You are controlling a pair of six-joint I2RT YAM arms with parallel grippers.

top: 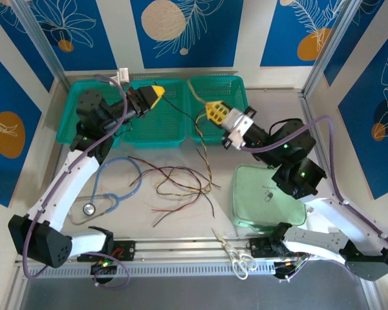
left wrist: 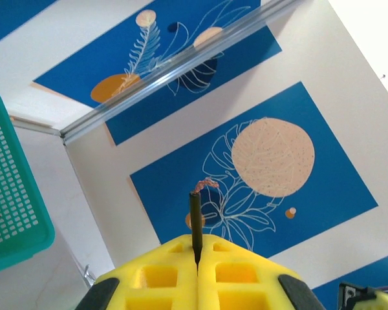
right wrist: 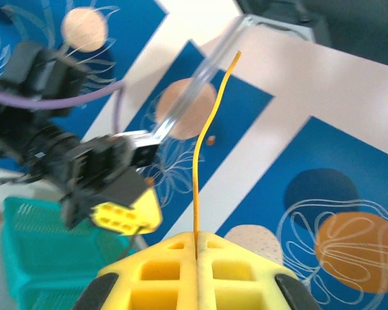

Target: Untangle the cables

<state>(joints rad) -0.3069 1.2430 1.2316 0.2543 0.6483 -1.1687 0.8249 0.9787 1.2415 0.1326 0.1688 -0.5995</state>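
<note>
Grey tabletop (top: pixel 136 223): red, black, yellow cables (top: pixel 181 181) loosely snarled. Left gripper (left wrist: pixel 197 255) pinches black cable (left wrist: pixel 194 219); right gripper (right wrist: pixel 195 245) pinches yellow cable (right wrist: pixel 204 142). Stethoscope (top: pixel 89 208), scissors (top: pixel 236 258) nearby.

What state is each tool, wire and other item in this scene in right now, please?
Left tool: shut on a thin black wire, bare end poking out.
Right tool: shut on a thin yellow wire.
Remaining red, black and yellow wires: loosely tangled together, lying flat.
Light-blue stethoscope: lying curled, not held.
Pale-handled metal scissors: closed, lying flat.
</note>
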